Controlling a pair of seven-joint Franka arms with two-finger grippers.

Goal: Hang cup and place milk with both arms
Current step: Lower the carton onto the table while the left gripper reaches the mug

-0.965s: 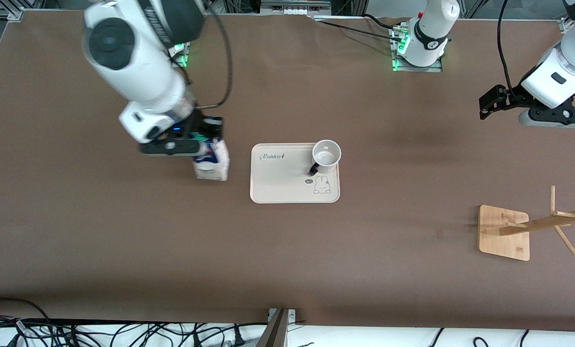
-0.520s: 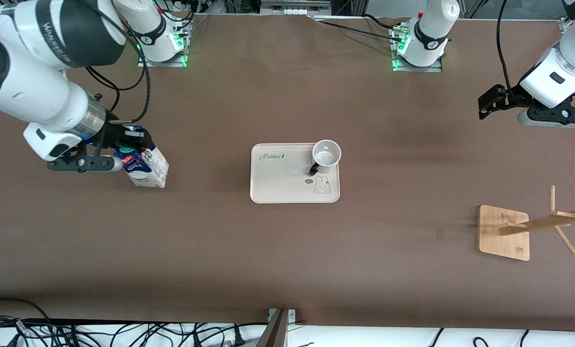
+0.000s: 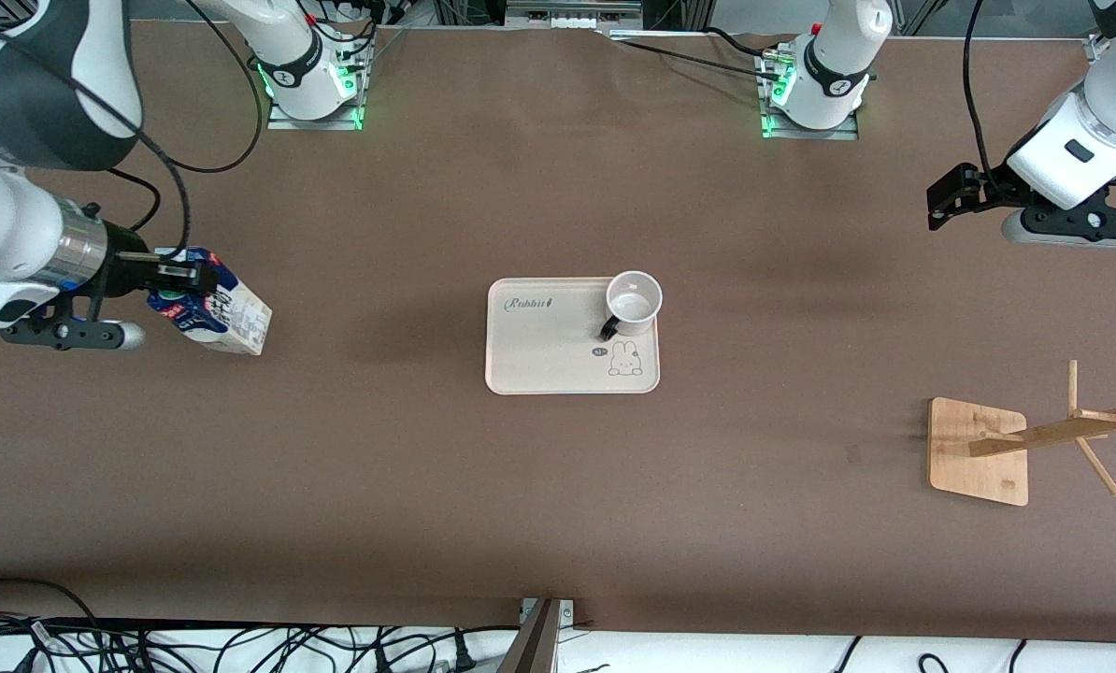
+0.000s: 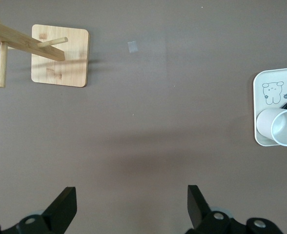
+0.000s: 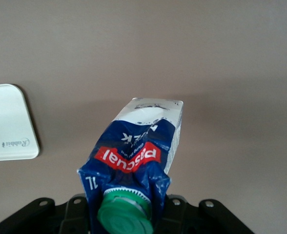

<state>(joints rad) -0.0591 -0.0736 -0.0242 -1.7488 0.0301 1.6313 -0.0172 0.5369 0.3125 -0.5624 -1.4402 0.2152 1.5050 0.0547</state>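
Carried away from the tray over the last second, the milk now hangs near the right arm's end of the table, well apart from the tray it was just beside; nothing else has shifted.

Nearest the front camera stands the wooden rack, at the left arm's end, its pegs bare (the cup is not yet hung). Its pegs lean up and out so a handle can slip over one.

Farther from the camera lies the tray, with the cup upright in one corner, black handle turned toward the tray's middle. That corner sits closest to the left arm, which I judge will fetch it.

About level with the tray, the right gripper is clamped on the carton's blue gable top, just beside the green cap, so the body hangs tilted over bare table with the white base swung outward. Gripping the top leaves the base free to be set down.

Farthest off, the left gripper waits over bare table with its fingers spread wide, holding nothing.
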